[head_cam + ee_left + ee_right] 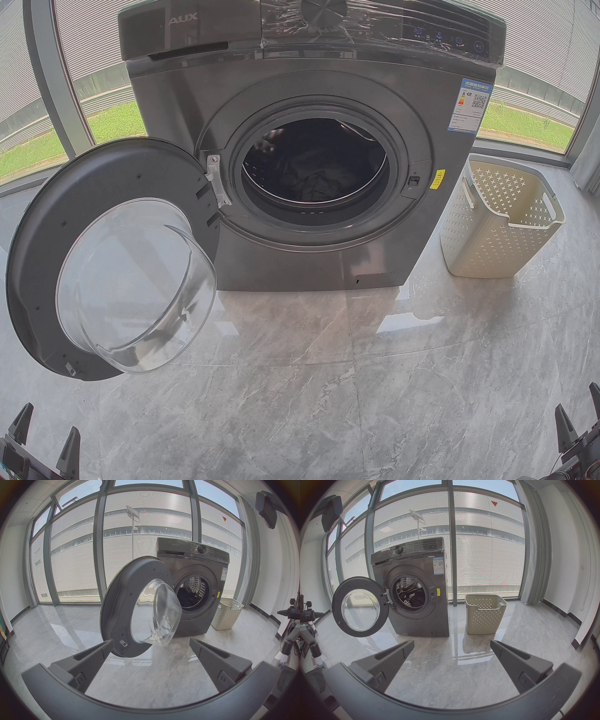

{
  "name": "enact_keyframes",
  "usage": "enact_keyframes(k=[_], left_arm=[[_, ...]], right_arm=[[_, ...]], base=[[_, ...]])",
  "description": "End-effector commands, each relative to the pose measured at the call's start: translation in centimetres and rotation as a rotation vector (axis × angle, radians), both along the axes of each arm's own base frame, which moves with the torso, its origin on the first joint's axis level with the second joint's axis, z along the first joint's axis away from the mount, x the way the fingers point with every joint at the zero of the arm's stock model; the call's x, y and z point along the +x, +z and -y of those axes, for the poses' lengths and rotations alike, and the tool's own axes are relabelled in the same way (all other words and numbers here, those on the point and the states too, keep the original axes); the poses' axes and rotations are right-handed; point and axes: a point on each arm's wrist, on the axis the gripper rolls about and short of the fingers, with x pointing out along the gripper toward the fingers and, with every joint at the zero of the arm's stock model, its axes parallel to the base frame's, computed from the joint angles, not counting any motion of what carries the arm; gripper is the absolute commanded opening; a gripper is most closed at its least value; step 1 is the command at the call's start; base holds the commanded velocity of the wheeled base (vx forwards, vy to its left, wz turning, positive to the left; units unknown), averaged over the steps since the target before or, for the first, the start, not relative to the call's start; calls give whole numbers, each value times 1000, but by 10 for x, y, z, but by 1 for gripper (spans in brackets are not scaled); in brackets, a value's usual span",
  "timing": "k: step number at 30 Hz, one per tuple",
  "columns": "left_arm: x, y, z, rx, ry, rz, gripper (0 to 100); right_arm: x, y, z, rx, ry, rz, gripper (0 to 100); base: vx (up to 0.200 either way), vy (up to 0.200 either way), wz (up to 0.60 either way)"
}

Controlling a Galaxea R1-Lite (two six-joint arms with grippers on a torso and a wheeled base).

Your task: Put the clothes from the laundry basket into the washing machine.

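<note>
Laundry basket [500, 244]: stood on the floor just beside the washing machine [181, 106], ahead and rightward, nearer the right gripper [576, 400]; no clothes are seen in it. Dark clothes [312, 172] are lodged in the drum, its door [56, 250] swung open. Right gripper and left gripper [49, 422] are held with jaws apart, empty, well back.

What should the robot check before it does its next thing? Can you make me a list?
1. Is the door swung wide open? ok.
2. Are dark clothes lying inside the drum? ok.
3. Is anything left in the basket? No clothes show, but its bottom is hidden: cannot tell.
4. Is the left gripper open and holding nothing? ok.
5. Is the right gripper open and holding nothing? ok.
</note>
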Motion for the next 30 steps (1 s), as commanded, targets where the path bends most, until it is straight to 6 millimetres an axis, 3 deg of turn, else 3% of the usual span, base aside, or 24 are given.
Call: enact_keyframes(k=[1,12,18,26,30], left_arm=[[1,-5,0,2,0,-10,100],[1,-5,0,11,-2,-10,100],[1,-5,0,10,-2,-8,100],[1,-5,0,13,0,-8,100],[1,-5,0,13,0,-8,100]], right_arm=[[0,-5,0,0,1,-3,100],[0,-5,0,-11,-2,-7,100],[0,-5,0,-12,0,-7,100],[0,-6,0,-14,-2,-8,100],[0,-5,0,-12,-2,-7,100]], base=[[-200,0,0],[-36,0,0],[0,200,0],[0,0,0],[0,0,450]])
